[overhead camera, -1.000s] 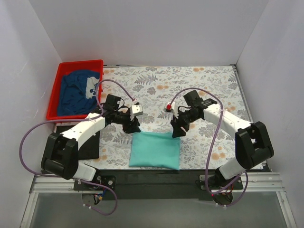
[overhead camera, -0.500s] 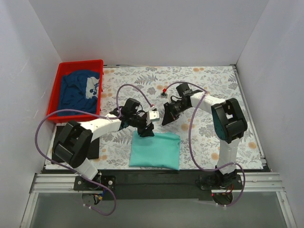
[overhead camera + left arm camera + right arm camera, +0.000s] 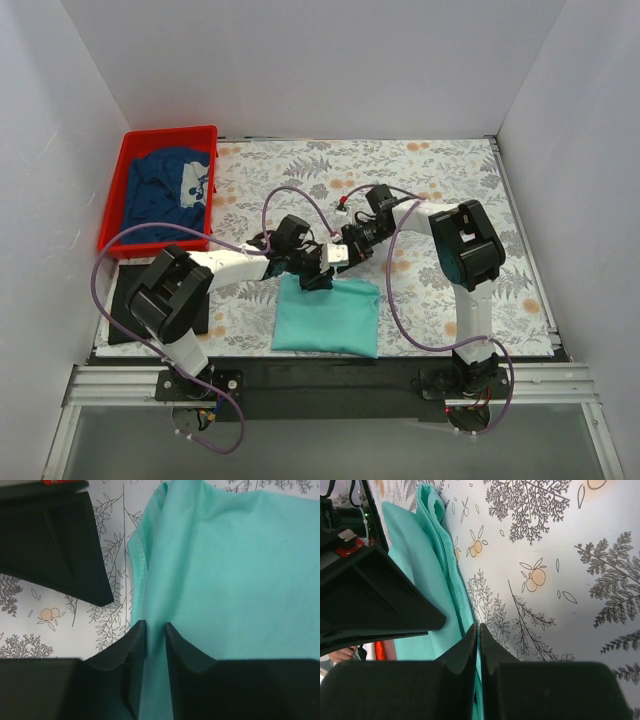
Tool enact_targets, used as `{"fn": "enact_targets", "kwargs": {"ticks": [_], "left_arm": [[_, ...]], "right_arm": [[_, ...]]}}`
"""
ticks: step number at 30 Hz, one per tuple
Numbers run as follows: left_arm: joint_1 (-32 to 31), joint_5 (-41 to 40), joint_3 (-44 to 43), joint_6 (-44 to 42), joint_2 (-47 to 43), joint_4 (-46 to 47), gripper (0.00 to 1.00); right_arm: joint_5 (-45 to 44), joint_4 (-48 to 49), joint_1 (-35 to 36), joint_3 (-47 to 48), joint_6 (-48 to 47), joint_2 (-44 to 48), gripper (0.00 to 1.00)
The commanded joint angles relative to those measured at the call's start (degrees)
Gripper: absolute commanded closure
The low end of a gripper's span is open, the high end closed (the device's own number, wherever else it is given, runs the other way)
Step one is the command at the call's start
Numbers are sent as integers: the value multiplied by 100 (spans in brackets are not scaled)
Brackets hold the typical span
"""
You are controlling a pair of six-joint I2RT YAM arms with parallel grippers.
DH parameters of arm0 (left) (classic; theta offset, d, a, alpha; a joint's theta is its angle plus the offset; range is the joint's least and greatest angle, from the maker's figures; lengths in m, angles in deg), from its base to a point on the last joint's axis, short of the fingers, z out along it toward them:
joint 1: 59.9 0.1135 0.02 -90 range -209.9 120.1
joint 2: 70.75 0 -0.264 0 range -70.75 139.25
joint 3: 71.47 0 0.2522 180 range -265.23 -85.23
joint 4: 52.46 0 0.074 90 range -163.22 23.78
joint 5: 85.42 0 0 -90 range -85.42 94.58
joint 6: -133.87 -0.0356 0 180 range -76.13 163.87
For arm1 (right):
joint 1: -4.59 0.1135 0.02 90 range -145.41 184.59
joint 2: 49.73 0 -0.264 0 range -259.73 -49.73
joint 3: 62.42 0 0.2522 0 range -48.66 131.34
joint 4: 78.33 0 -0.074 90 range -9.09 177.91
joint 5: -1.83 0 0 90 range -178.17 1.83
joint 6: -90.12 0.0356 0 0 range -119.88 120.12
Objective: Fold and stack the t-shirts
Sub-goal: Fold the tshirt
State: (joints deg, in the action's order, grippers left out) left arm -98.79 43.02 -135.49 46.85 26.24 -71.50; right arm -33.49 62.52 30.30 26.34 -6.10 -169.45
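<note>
A teal t-shirt [image 3: 327, 318] lies folded into a rectangle on the floral cover near the front. Both grippers meet at its far edge. My left gripper [image 3: 317, 273] [image 3: 155, 627] is closed on a raised fold of the teal t-shirt [image 3: 230, 570], with cloth filling the narrow gap between its jaws. My right gripper [image 3: 346, 254] [image 3: 478, 627] is shut on the thin edge of the teal t-shirt [image 3: 420, 580], close beside the left one. A navy t-shirt [image 3: 160, 195] with a white print lies crumpled in the red bin. A black t-shirt [image 3: 198, 312] lies flat at the front left, partly under the left arm.
The red bin [image 3: 165, 133] stands at the back left corner. White walls close in the floral table cover [image 3: 440, 190] on three sides. Purple cables loop over both arms above the middle of the table.
Both grippers moved inward to the far edge of the teal t-shirt and closed on it. The left arm stretched to the right and the right arm folded in towards the centre.
</note>
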Motion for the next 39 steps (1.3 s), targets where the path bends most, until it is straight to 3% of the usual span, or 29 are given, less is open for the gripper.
{"fn": "enact_targets", "kwargs": {"ticks": [1, 3, 4, 5, 12, 27, 28, 32, 34, 35, 38, 39], "left_arm": [[-74, -47, 51, -61, -162, 185, 82], [-83, -20, 78, -70, -329, 194, 89], [-92, -38, 113, -79, -391, 185, 99], [-109, -73, 130, -87, -461, 185, 100], [-118, -380, 192, -254, -866, 220, 100], [75, -565, 403, -571, -515, 1178, 100], [75, -548, 429, -562, -541, 1178, 89], [75, -530, 368, -343, -909, 758, 67], [101, -618, 280, -1, -1285, 511, 65], [206, -583, 149, 227, -1410, -38, 62], [618, -250, 34, 588, -1858, -874, 59], [742, -153, -10, 729, -1946, -1061, 58]], "right_arm": [[254, 51, 126, 50, -125, -139, 92], [315, 51, 171, -29, -204, -209, 92], [316, 51, 223, -56, -283, -227, 92], [290, 34, 276, -91, -344, -253, 93], [26, -27, 408, -328, -766, -438, 96], [-299, -326, 390, -127, -1145, -333, 94], [-343, -344, 364, -83, -1145, -324, 93], [-650, -563, 311, 312, -1293, -114, 89], [-1026, -888, 303, 663, -1487, 10, 86], [-1194, -967, 303, 769, -1566, 167, 84], [-1731, -1275, 259, 1085, -1917, 571, 69], [-1854, -1450, 224, 1148, -2057, 660, 59]]}}
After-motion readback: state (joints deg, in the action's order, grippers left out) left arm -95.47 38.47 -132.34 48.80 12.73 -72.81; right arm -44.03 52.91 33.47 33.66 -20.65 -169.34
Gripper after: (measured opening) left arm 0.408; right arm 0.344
